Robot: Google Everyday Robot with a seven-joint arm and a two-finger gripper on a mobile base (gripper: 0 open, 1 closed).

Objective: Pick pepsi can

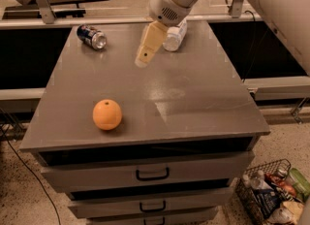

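Note:
The pepsi can (91, 37) lies on its side at the far left corner of the grey cabinet top (193, 93), dark blue with a shiny silver end facing me. My gripper (144, 57) hangs from the white arm over the far middle of the top, to the right of the can and apart from it. It holds nothing that I can see.
A clear plastic bottle (174, 36) with a white label lies at the far edge, just right of the gripper. An orange (107, 114) sits near the front left. Drawers (152, 173) are below the top. A wire basket (271, 192) of items stands on the floor at the right.

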